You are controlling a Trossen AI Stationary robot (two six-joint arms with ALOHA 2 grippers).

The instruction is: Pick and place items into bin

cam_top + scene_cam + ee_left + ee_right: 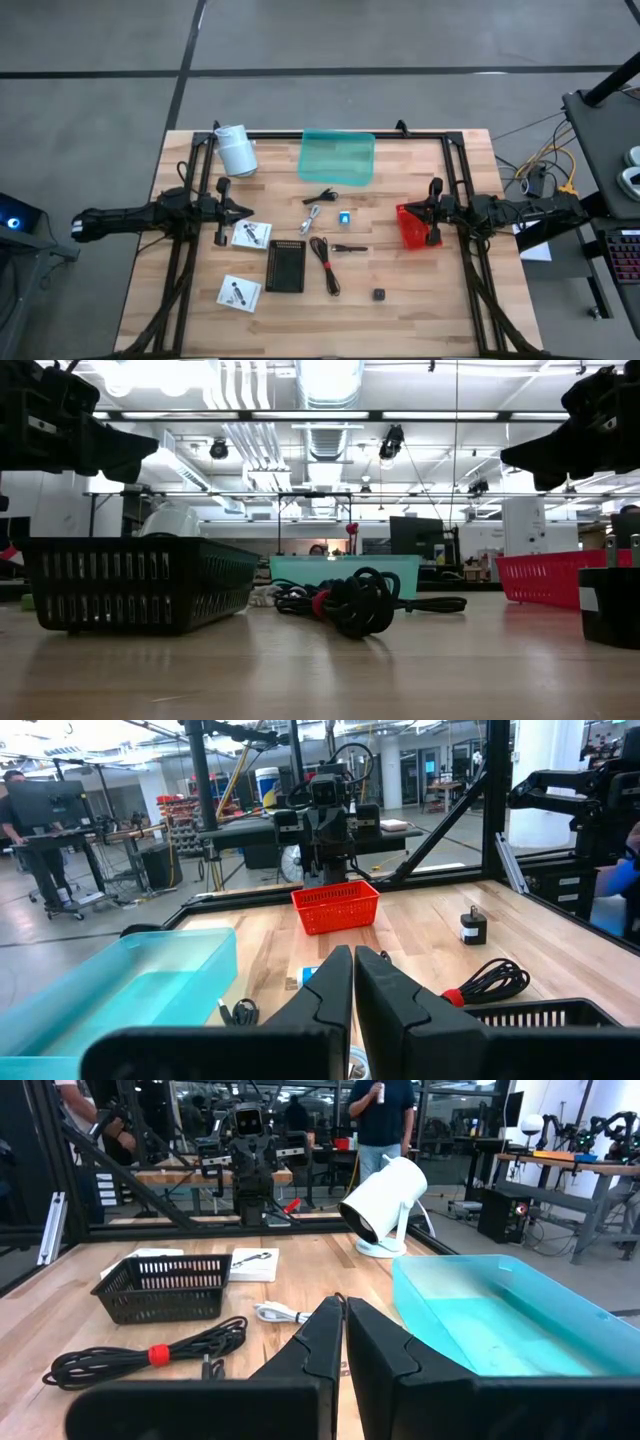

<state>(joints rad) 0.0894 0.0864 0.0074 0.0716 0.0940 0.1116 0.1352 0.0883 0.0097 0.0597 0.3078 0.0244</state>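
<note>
The pale wooden table (420, 310) carries a translucent teal plastic bin (337, 158), red mesh basket (411, 227), black mesh basket (286, 266), 2 white printed cards (251, 235), coiled black cable (325, 262).

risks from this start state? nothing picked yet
1. The red-banded black cable is a loose bundle; a pinch may catch one loop and drag the rest.
2. The white cards lie flat on the table, hard to get fingers under.
3. Three baskets are out: teal bin, black basket, red basket. Wrong-target drops are possible.
</note>
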